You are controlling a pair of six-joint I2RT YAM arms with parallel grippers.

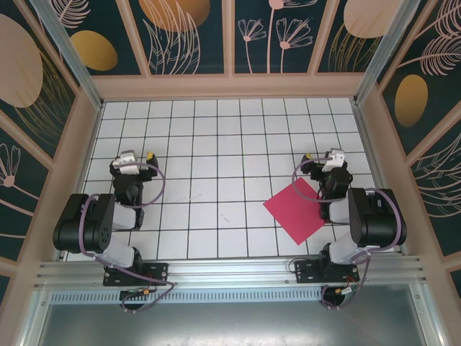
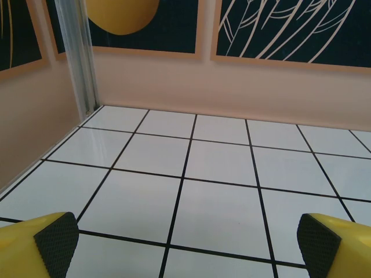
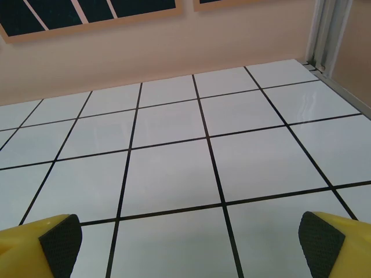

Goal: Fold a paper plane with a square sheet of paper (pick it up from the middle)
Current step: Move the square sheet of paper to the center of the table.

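Seen from the top external camera, the square sheet of paper (image 1: 297, 210) is lying flat and unfolded on the white gridded counter (image 1: 216, 144), turned so that its corners are pointing like a diamond. The right arm (image 1: 371, 216) is standing just beside the sheet's right corner, and whether it is touching the paper cannot be told. The right gripper (image 1: 320, 158) is sitting just beyond the sheet's far right edge, not over the paper. The left gripper (image 1: 137, 157) is sitting well apart from the sheet, far across the counter on the sheet's left side. From this height the gap between either pair of fingers shows as wide.

Through the left wrist camera, the left gripper (image 2: 185, 240) is holding its yellow fingers (image 2: 56, 237) wide apart, with nothing between the dark pads. Bare counter (image 2: 220, 162) tiles are stretching ahead to a pale wall (image 2: 232, 87) with dark leaf-patterned panels above it.

Through the right wrist camera, the right gripper (image 3: 191, 240) is likewise spreading its yellow fingers (image 3: 61, 240) wide, gripping nothing. White counter (image 3: 168, 174) tiles with black lines are running ahead to a pale wall (image 3: 145, 52).
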